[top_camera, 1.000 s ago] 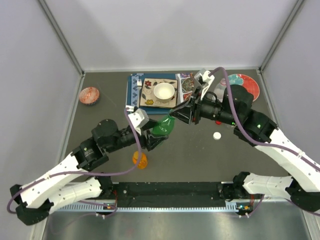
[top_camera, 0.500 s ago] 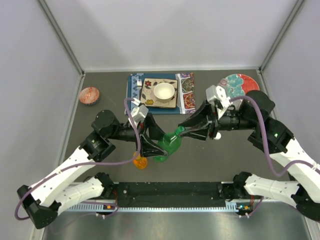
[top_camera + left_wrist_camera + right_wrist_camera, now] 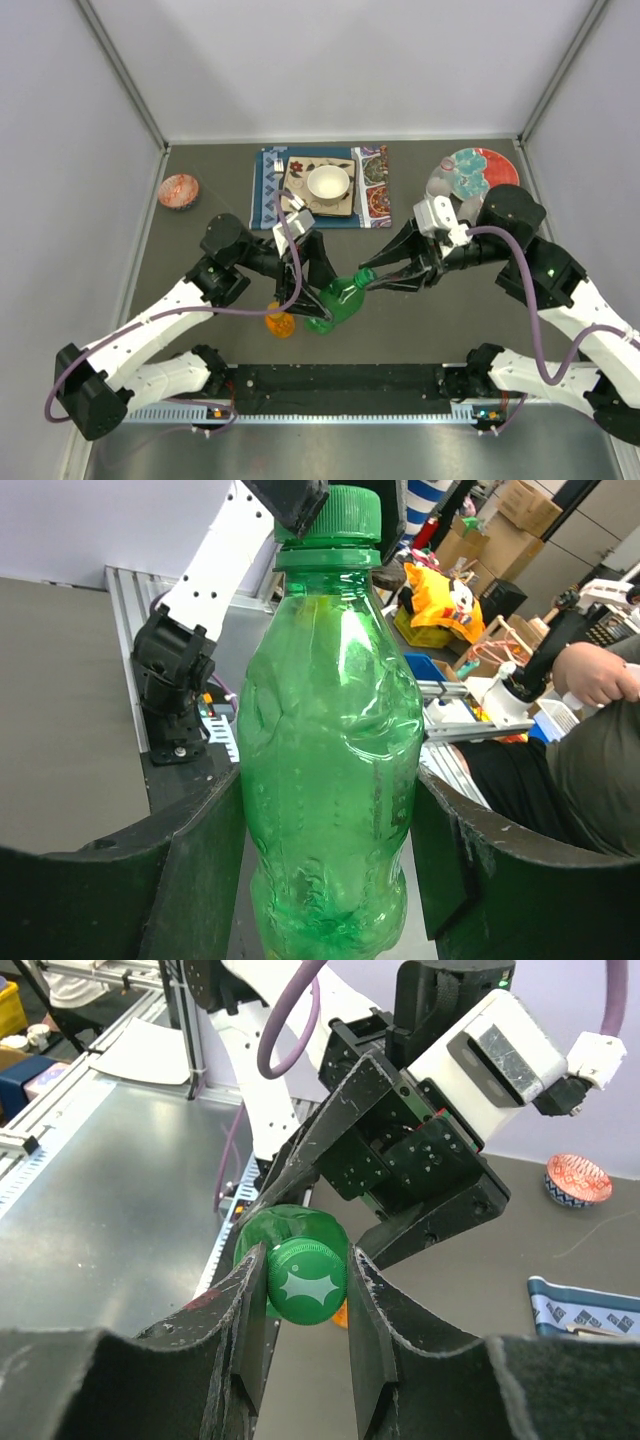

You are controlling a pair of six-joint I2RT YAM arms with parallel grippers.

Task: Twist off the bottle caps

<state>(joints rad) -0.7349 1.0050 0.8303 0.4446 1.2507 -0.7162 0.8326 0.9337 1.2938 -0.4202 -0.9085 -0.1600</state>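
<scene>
Arms of a two-armed robot met over the middle of a dark bench, sharing one small green bottle between them. The left end effector was clenched around the bottle's body. In the left wrist view, its two black fingers pressed against either side of the ribbed green plastic. The bottle was tilted, neck pointing toward the right arm. Its base hung well clear of the bench.

The right end effector had closed on the green cap. In the right wrist view the cap sat squarely between the two fingers, each touching its rim. The cap looked fully seated on the neck, with its collar ring just below it.

A squat orange bottle stood on the bench below the green one, on the near side. A white bowl sat on a patterned placemat toward the back, well apart from the work.

The step in hand appeared to be loosening this green cap, with both grips set and the turning not yet evident. The next move likely called for the right gripper to let go of the cap and grip it again while the left arm held the body firm enough not to slip, yet not so hard as to crush the thin plastic.
</scene>
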